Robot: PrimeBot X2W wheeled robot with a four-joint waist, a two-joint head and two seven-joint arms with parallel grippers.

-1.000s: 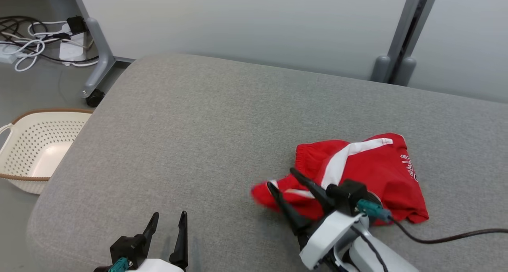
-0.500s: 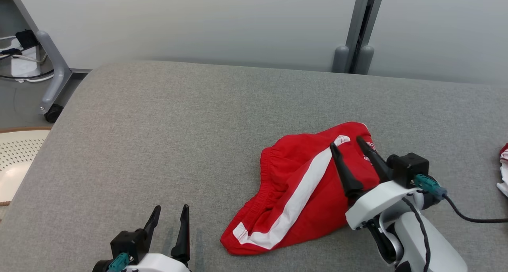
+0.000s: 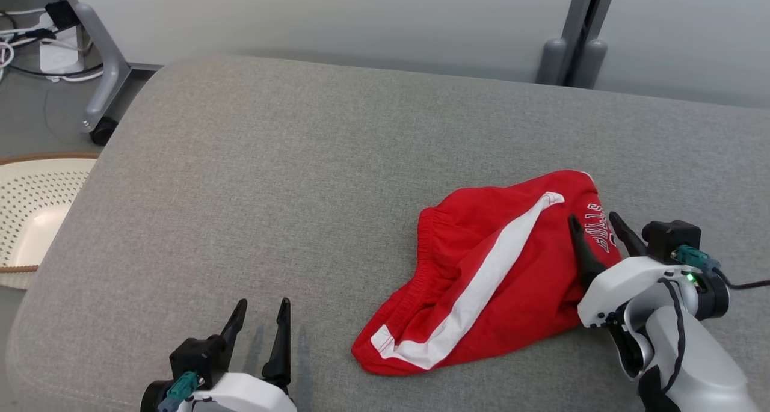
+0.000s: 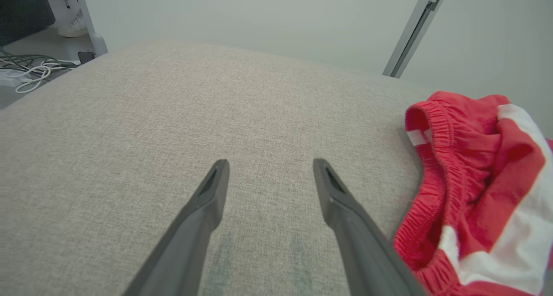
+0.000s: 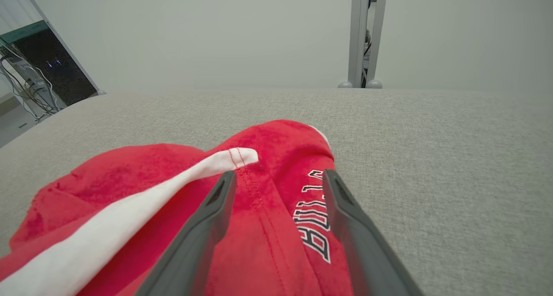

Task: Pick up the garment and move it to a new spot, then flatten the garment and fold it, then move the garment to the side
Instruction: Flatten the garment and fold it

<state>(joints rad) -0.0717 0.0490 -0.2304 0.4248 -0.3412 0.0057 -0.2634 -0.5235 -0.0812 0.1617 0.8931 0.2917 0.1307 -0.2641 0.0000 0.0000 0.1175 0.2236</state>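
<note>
**One pair of shorts, two pincers, both apart**

We count one garment: red shorts (image 3: 487,273) with one white stripe (image 3: 481,285). They lie rumpled on the right half of the gray counter (image 3: 301,177), waistband toward the left.

Two pincers in sight.
- Right pincer (image 3: 592,216): two fingers spread apart over the lettered right edge of the shorts, gripping nothing. Whether the tips touch cloth, we cannot tell.
- Left pincer (image 3: 263,302): two fingers apart, empty, above bare counter by the near edge, left of the shorts.

One perforated basket (image 3: 24,219) sits on the floor off the counter's left end.
</note>
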